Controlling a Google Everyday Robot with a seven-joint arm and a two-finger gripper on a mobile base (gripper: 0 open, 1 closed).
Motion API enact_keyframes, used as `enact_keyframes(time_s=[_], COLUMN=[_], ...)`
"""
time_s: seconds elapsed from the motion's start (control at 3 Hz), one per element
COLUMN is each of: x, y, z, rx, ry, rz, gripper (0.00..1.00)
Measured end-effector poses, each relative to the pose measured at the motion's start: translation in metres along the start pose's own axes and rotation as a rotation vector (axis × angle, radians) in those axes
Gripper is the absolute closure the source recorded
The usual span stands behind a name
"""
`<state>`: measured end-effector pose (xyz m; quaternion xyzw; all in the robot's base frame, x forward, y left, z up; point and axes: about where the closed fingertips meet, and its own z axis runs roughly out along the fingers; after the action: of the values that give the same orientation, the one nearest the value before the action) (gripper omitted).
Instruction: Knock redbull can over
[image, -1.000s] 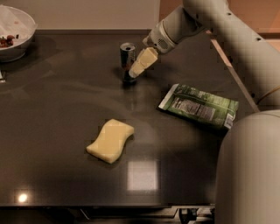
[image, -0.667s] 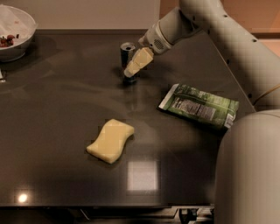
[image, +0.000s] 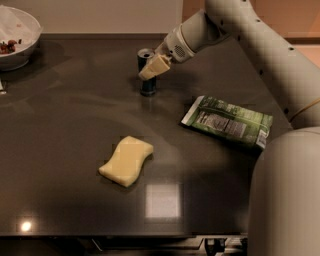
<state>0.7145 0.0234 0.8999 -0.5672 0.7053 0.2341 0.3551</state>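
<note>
End effector (image: 149, 70) at the upper side of redbull can (image: 148, 87), overlapping it in view; can't tell if it's spread or closed. Can upright, toward far edge of tabletop (image: 70, 115), w/ bare surface to its left & front. Green snack bag (image: 228, 121) nearby on the right. Yellow sponge (image: 126, 160) well apart, nearer front edge. White bowl (image: 17, 37) at far-left corner.

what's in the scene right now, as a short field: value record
can: slim dark blue and silver metal redbull can, upright, far middle of the dark table
gripper: cream gripper in front of the can's upper part, reaching in from the right
sponge: yellow wavy sponge, nearer the camera than the can
bag: green foil snack bag, lying flat, right side
bowl: white bowl, far left corner
task: can not yet knocked over
</note>
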Motion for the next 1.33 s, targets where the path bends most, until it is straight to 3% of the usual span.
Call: enact_keyframes(time_s=[0.33,0.67,1.0,1.33], x=[-0.002,-0.005,-0.009,-0.006], y=[0.008,0.019,0.033,0.046], z=[-0.005,-0.013,-0.027,-0.040], rx=[-0.007,-0.012,-0.007,0.005], ry=[-0.010,0.020,0.130,0.270], rz=[0.002,-0.022,-0.094,-0.179], gripper=[0.65,0.87,1.00,1.00])
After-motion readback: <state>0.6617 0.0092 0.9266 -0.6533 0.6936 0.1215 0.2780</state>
